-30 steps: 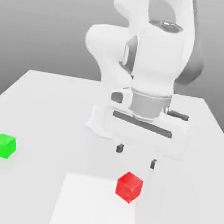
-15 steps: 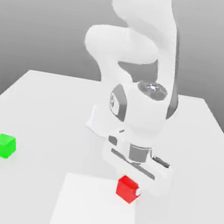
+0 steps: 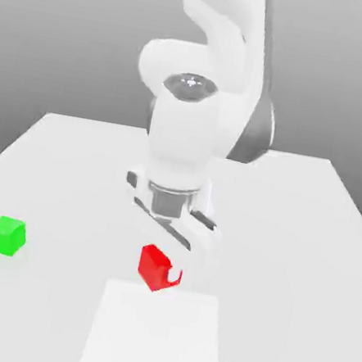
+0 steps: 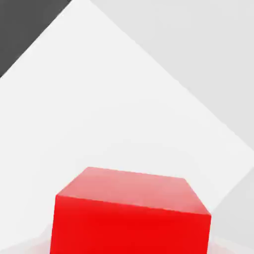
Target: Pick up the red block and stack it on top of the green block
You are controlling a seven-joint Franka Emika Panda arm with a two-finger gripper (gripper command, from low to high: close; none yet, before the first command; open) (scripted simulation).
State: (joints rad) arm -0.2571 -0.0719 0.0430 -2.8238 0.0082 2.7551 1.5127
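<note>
Red block [image 3: 153, 266]: held at the tip of the gripper [image 3: 161, 271], over the table near the back edge of the lighter square patch. A white fingertip [image 3: 172, 276] is seen pressed against the block's face on the exterior view's right. In the hand view the red block [image 4: 130, 213] fills the near part of the picture, with a smooth top face and a front face in full red.

Gripper: closed on the red block, one finger on each of two opposite sides; only the finger on the exterior view's right is clearly seen, the other is hidden behind the block.

Height of the block: whether it touches the table or hangs just above it cannot be told.

Green block [image 3: 6, 236]: set on the table [image 3: 70, 166], well apart from the red block, toward the exterior view's left. It stands alone, untouched.

Arm [image 3: 202, 97]: white, bent down over the middle of the table, its wrist directly above the red block.

Lighter square patch [image 3: 154, 338]: marked on the table surface, at the near edge.
</note>
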